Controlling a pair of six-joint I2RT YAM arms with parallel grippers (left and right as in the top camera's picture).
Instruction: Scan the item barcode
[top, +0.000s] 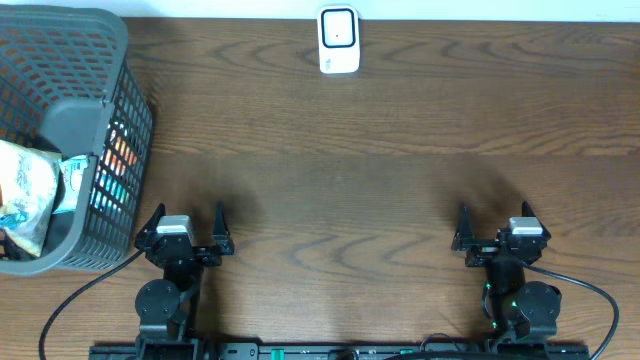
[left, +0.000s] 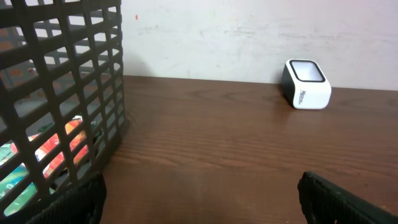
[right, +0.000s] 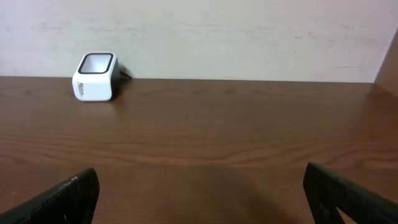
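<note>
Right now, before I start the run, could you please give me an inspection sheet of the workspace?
Surface: dark brown wooden table, grain visible.
Job's things: white barcode scanner at the far edge, centre; grey mesh basket at the left, holding packaged items.
Clutter: nothing seen.
Grippers: left gripper open and empty; right gripper open and empty; both by the near edge.
Cables: black cables run from the arm bases at the near edge.
Surroundings: pale wall behind the table.
</note>
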